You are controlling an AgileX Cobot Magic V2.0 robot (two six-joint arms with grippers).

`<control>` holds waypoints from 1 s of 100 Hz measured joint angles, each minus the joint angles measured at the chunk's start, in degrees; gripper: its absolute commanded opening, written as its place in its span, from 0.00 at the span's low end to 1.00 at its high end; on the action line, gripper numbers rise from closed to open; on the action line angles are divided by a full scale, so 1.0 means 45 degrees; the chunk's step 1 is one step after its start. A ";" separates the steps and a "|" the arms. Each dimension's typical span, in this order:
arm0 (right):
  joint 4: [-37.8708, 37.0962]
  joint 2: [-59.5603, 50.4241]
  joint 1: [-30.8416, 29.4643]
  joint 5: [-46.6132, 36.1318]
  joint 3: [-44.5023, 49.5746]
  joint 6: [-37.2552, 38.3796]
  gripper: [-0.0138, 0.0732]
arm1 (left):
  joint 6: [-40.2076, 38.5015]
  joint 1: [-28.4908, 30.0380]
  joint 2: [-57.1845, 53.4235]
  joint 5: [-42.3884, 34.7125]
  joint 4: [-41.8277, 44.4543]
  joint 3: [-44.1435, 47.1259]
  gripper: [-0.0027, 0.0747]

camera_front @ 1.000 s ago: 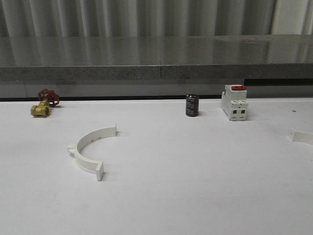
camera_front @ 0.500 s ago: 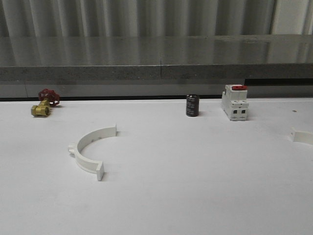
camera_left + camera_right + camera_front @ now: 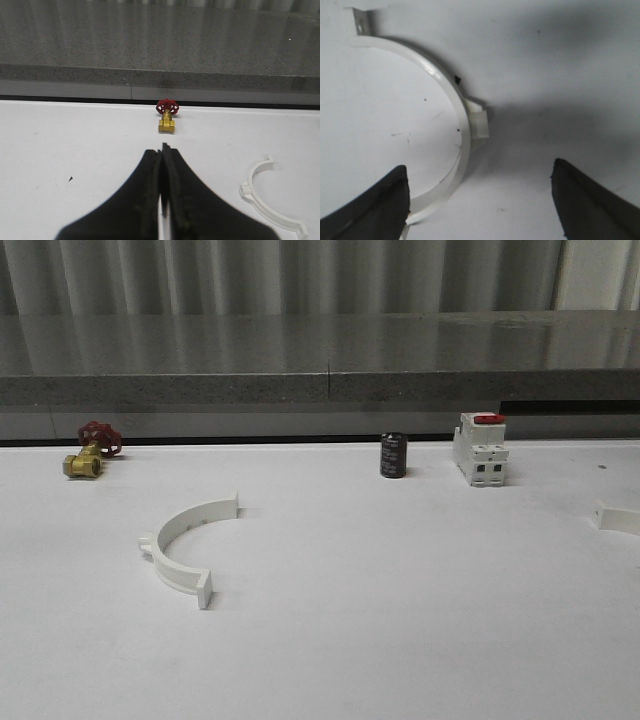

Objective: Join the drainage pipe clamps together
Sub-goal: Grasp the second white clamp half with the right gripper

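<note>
One white half-ring drainage pipe clamp [image 3: 185, 540] lies flat on the white table, left of centre, its opening facing right; it also shows in the left wrist view [image 3: 267, 200]. The other clamp half [image 3: 618, 517] pokes in at the table's right edge. In the right wrist view this half [image 3: 466, 145] lies under my right gripper [image 3: 480, 167], which hangs open above it. Its arc passes near one finger [image 3: 380, 205]; the other finger [image 3: 595, 205] is over bare table. My left gripper [image 3: 163, 150] is shut on nothing, over bare table to the left of the first half.
A brass valve with a red handle [image 3: 88, 452] sits at the back left [image 3: 167, 116]. A small black cylinder [image 3: 393, 455] and a white breaker with a red switch [image 3: 479, 449] stand at the back right. A grey stone ledge [image 3: 320, 360] runs behind the table.
</note>
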 measured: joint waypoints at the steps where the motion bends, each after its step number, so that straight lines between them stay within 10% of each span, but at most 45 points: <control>1: 0.0004 0.0053 0.0000 -0.0027 0.0004 0.0000 0.83 | 0.0000 0.0000 0.0000 0.0000 0.0000 0.0000 0.01; 31: 0.0167 0.1526 0.0000 -0.0860 -0.0191 0.0000 0.80 | 0.0000 0.0000 0.0000 0.0000 0.0000 0.0000 0.01; 60: 0.0194 0.1847 0.0000 -0.1003 -0.0191 0.0043 0.28 | 0.0000 0.0000 0.0000 0.0000 0.0000 0.0000 0.01; 100: 0.0803 0.0830 0.0378 -0.0143 -0.0352 0.0043 0.25 | 0.0000 0.0000 0.0000 0.0000 0.0000 0.0000 0.01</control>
